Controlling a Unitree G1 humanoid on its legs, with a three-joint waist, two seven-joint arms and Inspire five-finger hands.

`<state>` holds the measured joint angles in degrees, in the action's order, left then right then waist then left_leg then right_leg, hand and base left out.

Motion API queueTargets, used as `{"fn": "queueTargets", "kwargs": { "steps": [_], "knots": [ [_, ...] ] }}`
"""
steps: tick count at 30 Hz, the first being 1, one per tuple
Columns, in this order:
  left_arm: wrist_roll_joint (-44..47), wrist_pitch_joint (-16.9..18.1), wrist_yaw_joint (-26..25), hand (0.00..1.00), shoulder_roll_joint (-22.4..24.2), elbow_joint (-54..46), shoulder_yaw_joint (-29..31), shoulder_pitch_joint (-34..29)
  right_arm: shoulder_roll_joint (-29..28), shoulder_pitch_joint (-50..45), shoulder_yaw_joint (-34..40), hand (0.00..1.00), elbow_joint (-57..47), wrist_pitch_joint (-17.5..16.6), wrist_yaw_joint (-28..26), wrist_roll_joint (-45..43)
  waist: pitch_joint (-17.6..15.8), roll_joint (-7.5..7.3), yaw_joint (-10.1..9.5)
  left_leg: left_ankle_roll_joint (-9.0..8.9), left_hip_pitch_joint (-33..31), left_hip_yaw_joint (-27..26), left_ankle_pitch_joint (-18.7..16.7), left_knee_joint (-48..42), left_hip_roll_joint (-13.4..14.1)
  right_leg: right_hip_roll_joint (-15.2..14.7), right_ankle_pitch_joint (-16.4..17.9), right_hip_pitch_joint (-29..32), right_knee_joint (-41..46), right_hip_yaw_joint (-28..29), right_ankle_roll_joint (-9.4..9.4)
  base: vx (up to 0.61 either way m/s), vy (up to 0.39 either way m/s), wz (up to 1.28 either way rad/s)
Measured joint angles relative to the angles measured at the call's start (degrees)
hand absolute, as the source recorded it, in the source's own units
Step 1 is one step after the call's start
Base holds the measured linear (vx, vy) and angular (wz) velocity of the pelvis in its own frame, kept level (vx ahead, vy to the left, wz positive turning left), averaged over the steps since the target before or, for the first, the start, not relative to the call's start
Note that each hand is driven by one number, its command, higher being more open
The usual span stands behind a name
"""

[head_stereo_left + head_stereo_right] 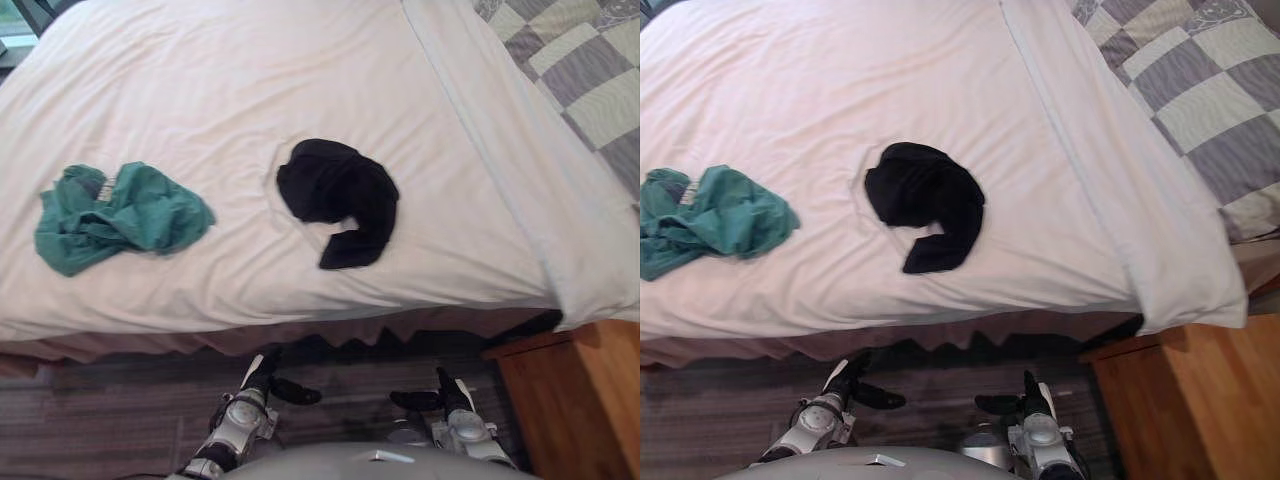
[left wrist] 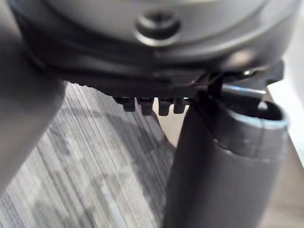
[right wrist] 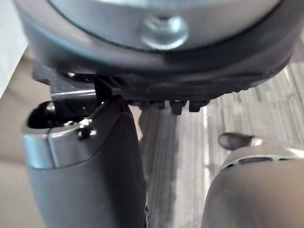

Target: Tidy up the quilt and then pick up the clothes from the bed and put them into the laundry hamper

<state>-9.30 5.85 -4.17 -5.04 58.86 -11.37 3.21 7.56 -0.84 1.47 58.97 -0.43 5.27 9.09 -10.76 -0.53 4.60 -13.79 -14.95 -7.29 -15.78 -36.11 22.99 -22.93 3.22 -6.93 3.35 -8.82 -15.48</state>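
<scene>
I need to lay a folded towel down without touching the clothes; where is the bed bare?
The white bedding is bare across its whole far half, in the gap between the green garment and the black garment, and from the black garment right to the checked pillows. Tightest: the near strip before the black garment.

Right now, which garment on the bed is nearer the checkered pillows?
The black garment, mid-bed. The green garment lies crumpled farther toward the robot's left, away from the checkered pillows.

A crumpled green garment (image 1: 118,215) and a bunched black garment (image 1: 338,198) lie apart on the white quilt (image 1: 250,80).
</scene>
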Motion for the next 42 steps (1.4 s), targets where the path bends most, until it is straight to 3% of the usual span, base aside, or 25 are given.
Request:
{"fn": "queueTargets", "kwargs": {
  "steps": [2,4,5,6,7,10,11,12,16,19,23,25,26,28,31,35,37,38,39,42],
  "knots": [
    [0.48,-0.47,-1.59,1.00,-0.49,0.33,-0.30,0.70,-0.64,0.12,-0.76,1.00,1.46,-0.01,-0.89,2.02,0.47,-0.88,-1.41,0.21,-0.65,-2.12,-2.01,-2.81,-1.24,-0.94,-3.79,2.32,1.62,-2.62,2.04,0.05,0.466,-0.36],
    [1.47,-1.10,-2.29,1.00,-0.67,0.08,-0.64,0.74,-0.63,3.38,-2.97,1.00,2.61,0.48,-0.88,3.69,1.32,-0.94,-3.19,3.05,0.63,-8.52,-1.43,0.27,-1.94,-1.81,-14.48,9.12,2.22,-9.10,15.77,0.02,0.512,-0.97],
    [2.36,-1.12,-2.51,1.00,-0.72,0.15,-0.72,0.71,-0.82,4.45,-3.44,1.00,2.81,0.67,-0.84,3.63,1.19,-0.93,-2.91,3.62,1.23,-9.40,-0.46,2.07,-2.35,-1.32,-13.95,10.58,4.87,-11.29,15.40,0.05,0.366,-0.68],
    [3.01,-1.24,-2.84,1.00,-0.68,0.55,-1.47,0.56,-1.30,4.59,-4.60,1.00,2.71,0.83,-0.80,3.64,1.02,-0.68,-2.58,4.39,3.32,-10.30,1.52,6.37,-3.12,1.65,-8.65,11.12,8.93,-13.37,13.82,0.09,0.241,-0.16],
    [3.49,-1.41,-2.87,1.00,-0.66,0.92,-2.83,0.48,-2.07,4.48,-5.43,1.00,2.10,0.71,-0.60,3.50,0.85,-0.39,-2.65,4.87,6.28,-10.59,3.91,11.61,-4.18,6.79,-1.84,10.72,12.00,-9.67,12.84,0.11,0.263,0.03],
    [6.95,-1.86,-2.65,1.00,0.01,0.96,-5.28,0.93,-4.79,3.52,-6.39,1.00,0.62,-0.36,-0.28,3.48,0.49,-0.04,-2.03,5.56,11.43,-9.78,9.90,22.90,-8.53,14.45,6.99,7.96,12.04,-1.96,12.76,0.10,0.030,0.50],
    [7.62,-1.98,-2.61,1.00,0.57,1.24,-5.63,0.94,-5.14,3.62,-6.50,1.00,0.19,-0.44,-0.29,3.43,0.16,-0.71,-1.86,5.64,12.30,-9.00,10.72,24.36,-10.47,13.45,7.29,5.02,9.95,-3.01,11.78,0.06,-0.048,0.90],
    [9.08,-2.20,-2.63,1.00,0.95,1.43,-5.63,1.41,-5.20,4.21,-6.32,1.00,0.02,-0.40,-0.21,3.38,-1.09,-0.37,-1.77,5.98,13.84,-7.45,12.08,26.58,-12.14,12.14,8.06,2.69,9.32,-4.85,9.94,0.02,-0.043,0.78],
    [10.66,-2.51,-2.46,1.00,2.14,1.40,-2.17,-0.31,-5.64,4.09,-1.42,1.00,1.12,-0.06,0.40,0.80,-1.24,0.05,-1.92,5.93,16.81,-5.51,16.12,33.02,-13.29,12.29,8.29,-0.66,7.08,-8.23,9.69,0.03,-0.065,0.53],
    [15.46,-2.36,-2.77,1.00,2.14,1.34,5.56,-1.00,-6.26,3.84,6.49,1.00,2.28,0.76,1.44,-3.24,-1.44,-0.52,-2.93,5.49,19.65,-7.42,17.32,36.85,-13.29,12.69,8.14,-1.39,6.38,-6.55,9.45,0.04,-0.027,-0.20],
    [21.95,-2.53,-2.88,1.00,1.29,2.76,23.97,-2.31,-7.59,0.00,23.21,1.00,4.46,0.93,3.30,-14.47,-0.83,-3.51,-2.86,5.47,21.56,-8.45,17.31,37.81,-13.88,12.28,7.47,-3.06,4.77,-6.20,8.46,0.05,0.000,-0.10],
    [25.16,-3.32,-2.80,1.00,-0.17,4.31,42.17,-3.75,-7.66,-2.95,38.14,1.00,7.08,1.19,3.58,-20.06,-0.17,-4.36,-2.93,5.42,22.97,-8.96,17.22,38.79,-14.29,12.09,7.30,-4.36,3.77,-6.13,8.27,0.09,-0.009,-0.04],
    [25.62,-3.79,-2.83,1.00,-0.73,4.83,48.10,-3.94,-7.61,-3.57,42.69,1.00,7.63,1.24,3.67,-21.48,0.43,-4.95,-3.06,5.42,23.45,-9.32,17.22,39.16,-14.31,12.11,7.25,-4.52,3.70,-5.97,8.20,0.09,-0.006,-0.14],
    [27.34,-5.27,-3.34,1.00,-4.37,5.73,66.08,-5.87,-6.51,-6.10,56.57,1.00,7.79,1.50,4.20,-24.77,1.79,-4.55,-3.06,5.31,24.72,-10.82,17.11,40.92,-14.37,12.25,7.04,-4.26,3.60,-4.94,7.86,0.07,0.002,-0.21],
    [28.86,-6.18,-3.82,1.00,-9.16,5.76,75.14,-7.56,-3.11,-7.70,63.62,1.00,6.72,2.64,5.82,-26.41,2.88,-3.15,-3.36,5.18,24.87,-11.38,16.67,40.94,-14.51,12.15,5.91,-4.09,3.56,-4.82,8.03,0.03,0.011,-0.09],
    [33.83,-5.96,-5.62,1.00,-10.84,-0.97,72.37,-8.27,-0.78,-7.96,62.53,1.00,-5.56,2.96,9.92,-28.50,6.79,-1.35,-3.46,5.50,23.58,-11.17,16.49,40.99,-15.11,11.71,4.99,-3.01,3.51,-4.81,8.74,-0.01,0.024,0.04],
    [35.35,-5.58,-7.93,1.00,-9.47,-17.92,61.68,-11.34,-0.74,-7.92,56.82,1.00,-20.72,2.72,12.49,-28.19,9.23,-0.82,-3.51,5.91,22.21,-10.30,16.84,40.99,-15.65,11.23,5.02,-2.28,3.14,-4.83,8.70,-0.04,-0.003,0.15],
    [36.35,-4.51,-8.70,1.00,-8.91,-27.59,57.69,-12.39,-0.57,-7.18,55.13,1.00,-28.35,2.46,13.59,-27.29,9.91,-1.23,-3.38,5.99,21.65,-9.40,17.21,40.99,-15.75,11.17,5.01,-2.12,3.15,-4.89,8.72,-0.04,-0.008,0.18],
    [36.36,-4.19,-8.90,1.00,-8.81,-29.91,57.05,-12.47,-0.57,-7.15,54.93,1.00,-30.27,2.42,13.88,-27.18,9.97,-1.32,-3.33,6.01,21.54,-9.23,17.34,40.99,-15.76,11.16,5.01,-2.13,3.18,-4.89,8.72,-0.06,-0.011,0.27],
    [36.12,-0.07,-9.89,1.00,-8.60,-50.33,52.09,-12.35,1.74,-3.32,50.88,1.00,-46.44,0.79,16.09,-22.00,9.69,-1.00,-2.95,6.07,21.19,-8.07,18.05,41.01,-15.81,11.15,4.99,-2.05,3.21,-4.81,8.73,-0.07,-0.008,0.14]
  ]
}}
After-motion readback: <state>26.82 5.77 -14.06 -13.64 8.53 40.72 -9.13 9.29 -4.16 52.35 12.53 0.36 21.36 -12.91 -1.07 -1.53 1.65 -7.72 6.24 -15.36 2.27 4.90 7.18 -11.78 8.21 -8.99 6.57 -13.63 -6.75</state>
